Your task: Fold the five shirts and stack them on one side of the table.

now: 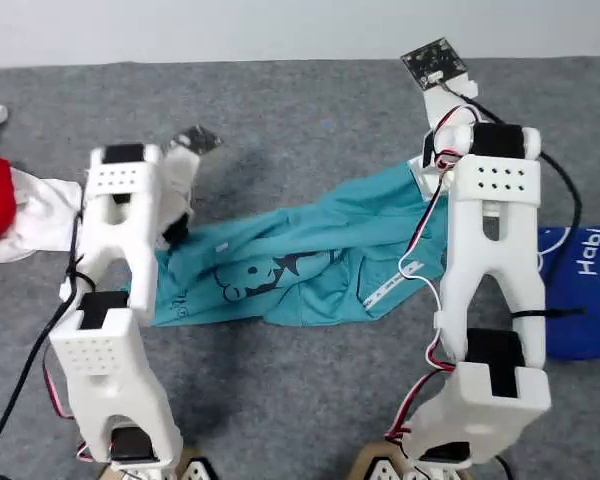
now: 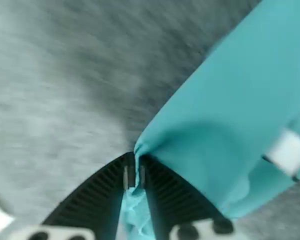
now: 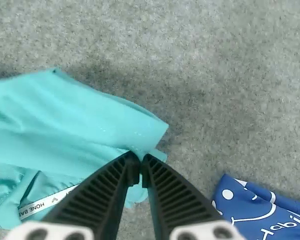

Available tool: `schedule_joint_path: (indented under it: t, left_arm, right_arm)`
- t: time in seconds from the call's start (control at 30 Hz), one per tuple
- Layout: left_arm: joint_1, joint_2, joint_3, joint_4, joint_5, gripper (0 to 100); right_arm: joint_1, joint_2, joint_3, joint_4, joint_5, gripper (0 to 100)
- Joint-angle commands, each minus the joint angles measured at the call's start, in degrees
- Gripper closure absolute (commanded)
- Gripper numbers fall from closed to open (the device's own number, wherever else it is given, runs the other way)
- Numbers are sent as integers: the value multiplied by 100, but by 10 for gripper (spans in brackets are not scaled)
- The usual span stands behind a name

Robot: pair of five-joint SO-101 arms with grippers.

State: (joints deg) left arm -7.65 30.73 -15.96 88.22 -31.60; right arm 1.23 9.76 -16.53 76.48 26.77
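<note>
Early days here: left gripper (image 2: 134, 175) and right gripper (image 3: 140, 170) each pinched the crumpled teal fabric shirt (image 1: 300, 265), not yet folded, while the blue printed shirt (image 1: 580, 290) lay unstacked beside it.

Grey felt-like table (image 1: 310, 420) w/ pale wall (image 1: 230, 30) at far edge.

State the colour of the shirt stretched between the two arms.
Teal fabric shirt; clearest in the high view.
</note>
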Motion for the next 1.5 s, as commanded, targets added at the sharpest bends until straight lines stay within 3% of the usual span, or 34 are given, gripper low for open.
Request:
schedule_joint_path:
  t: [0.0,0.23,0.43,0.63,1.07,1.27,1.47]
  left_arm:
    - [-9,-88,-989,633,-255,920]
    - [26,-536,-1771,1222,-571,883]
    - [237,-835,-971,1213,-747,883]
    - [378,-624,-409,475,-756,885]
    - [440,422,-435,0,-756,889]
    - [360,492,-602,167,-756,998]
    - [343,255,-1235,633,-747,998]
  right_arm:
    - [-13,-75,-79,57,-35,989]
    - [-4,-75,-79,321,-35,989]
    - [-13,-338,-70,312,-35,989]
    - [-13,-514,-44,321,-26,989]
    - [-4,-479,-44,321,-26,989]
    - [-4,-479,-44,321,-26,989]
    - [-4,-497,-44,321,-26,989]
